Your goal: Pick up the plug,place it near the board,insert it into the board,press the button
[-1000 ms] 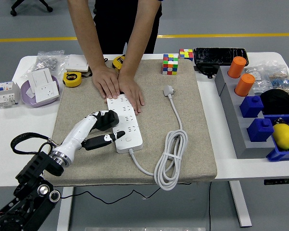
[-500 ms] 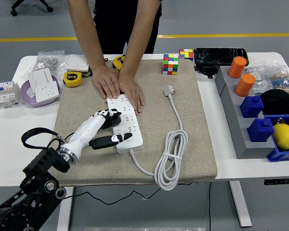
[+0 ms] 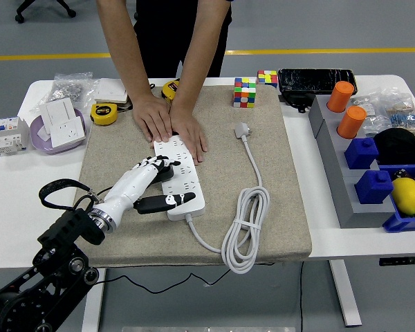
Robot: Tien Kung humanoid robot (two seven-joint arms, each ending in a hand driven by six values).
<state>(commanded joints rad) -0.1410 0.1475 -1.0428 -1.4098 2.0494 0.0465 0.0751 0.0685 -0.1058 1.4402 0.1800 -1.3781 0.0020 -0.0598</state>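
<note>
The white power strip [image 3: 185, 181] lies lengthwise on the beige mat [image 3: 277, 173]. A person's two hands [image 3: 171, 124] press its far end down. My left hand [image 3: 158, 181] reaches in from the lower left. Its fingers [image 3: 149, 166] curl over a black plug [image 3: 166, 171] that sits on the strip's left side. The thumb [image 3: 167, 201] stretches out across the strip's near end. How deep the plug sits in a socket is hidden under the fingers. The strip's own white plug [image 3: 243, 129] lies loose on the mat, and its cable coil [image 3: 245, 228] lies at the right.
Two yellow tape measures [image 3: 104, 113] and a purple dish with sockets [image 3: 58, 128] lie at the back left. Rubik's cubes [image 3: 245, 91] stand at the mat's back edge. A grey block with orange cylinders [image 3: 349, 121] and a blue bin with a lemon [image 3: 407, 195] line the right side.
My left hand has slid right and a little forward with the black plug, from the strip's left edge onto its sockets. The thumb now lies over the strip's near end. The person's hands have stayed put.
</note>
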